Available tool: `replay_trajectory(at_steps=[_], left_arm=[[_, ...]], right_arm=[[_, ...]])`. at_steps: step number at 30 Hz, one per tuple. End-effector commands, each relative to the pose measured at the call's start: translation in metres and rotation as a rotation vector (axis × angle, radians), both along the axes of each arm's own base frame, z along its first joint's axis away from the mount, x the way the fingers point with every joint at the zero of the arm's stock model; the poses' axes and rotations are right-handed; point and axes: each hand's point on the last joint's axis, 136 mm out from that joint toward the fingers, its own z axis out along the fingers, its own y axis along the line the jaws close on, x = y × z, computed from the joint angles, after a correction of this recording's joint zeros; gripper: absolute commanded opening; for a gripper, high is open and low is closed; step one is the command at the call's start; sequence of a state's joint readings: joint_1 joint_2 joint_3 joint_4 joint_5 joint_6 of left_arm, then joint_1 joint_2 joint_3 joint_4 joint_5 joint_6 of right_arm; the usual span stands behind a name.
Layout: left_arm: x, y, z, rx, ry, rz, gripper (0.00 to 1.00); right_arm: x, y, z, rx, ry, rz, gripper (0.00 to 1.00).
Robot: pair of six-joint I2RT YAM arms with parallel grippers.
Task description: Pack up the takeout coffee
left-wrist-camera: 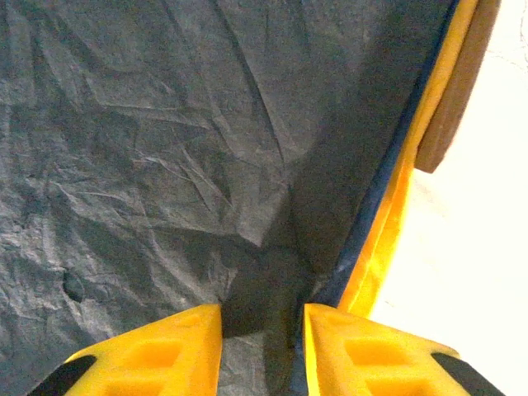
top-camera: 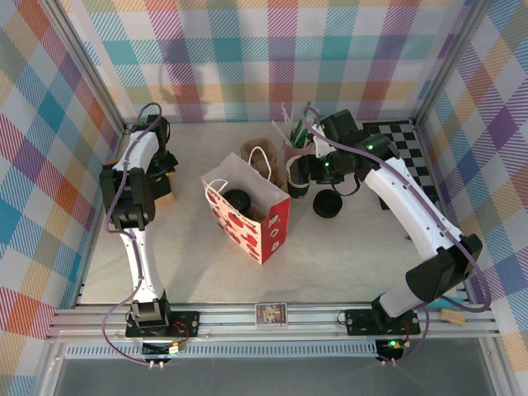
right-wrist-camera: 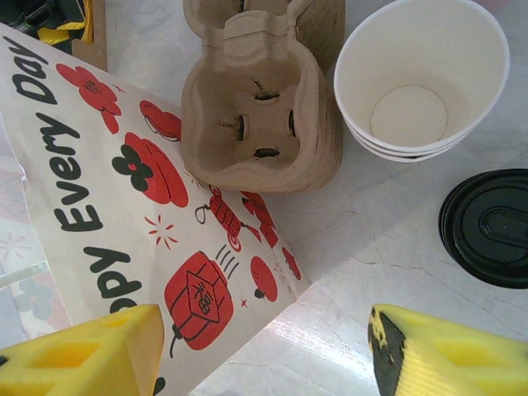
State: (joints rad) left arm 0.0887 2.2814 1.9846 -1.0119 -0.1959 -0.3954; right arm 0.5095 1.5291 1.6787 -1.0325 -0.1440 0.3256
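Right claw (right-wrist-camera: 266, 332), spread wide, hovers over the tabletop (right-wrist-camera: 371, 252) beside a printed paper bag (right-wrist-camera: 107, 190), pulp carriers (right-wrist-camera: 256, 107), stacked lidless cups (right-wrist-camera: 421, 74) and a loose black lid (right-wrist-camera: 487, 227), while the takeout coffee (top-camera: 238, 200) stands inside the bag, its round black top facing up.

Bag (right-wrist-camera: 107, 206) white, red prints; takeout coffee (top-camera: 238, 200) black-lidded; cups (right-wrist-camera: 421, 74) white; carrier (right-wrist-camera: 256, 107) brown.
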Motion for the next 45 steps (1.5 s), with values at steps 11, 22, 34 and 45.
replay_trajectory(at_steps=[11,22,34,45], left_arm=[[0.003,0.009,0.008,0.02,-0.002,-0.005,0.14],[0.008,0.012,0.024,0.038,-0.026,-0.011,0.0],[-0.003,0.016,0.053,0.07,-0.035,-0.015,0.0],[-0.022,0.016,0.108,0.091,-0.117,-0.036,0.0]], right_arm=[[0.005,0.008,0.016,0.049,-0.021,0.008,0.66],[0.003,0.009,0.019,0.062,-0.022,0.011,0.66],[0.004,0.011,0.024,0.081,-0.034,0.017,0.65],[0.008,0.015,0.036,0.1,-0.074,0.035,0.65]])
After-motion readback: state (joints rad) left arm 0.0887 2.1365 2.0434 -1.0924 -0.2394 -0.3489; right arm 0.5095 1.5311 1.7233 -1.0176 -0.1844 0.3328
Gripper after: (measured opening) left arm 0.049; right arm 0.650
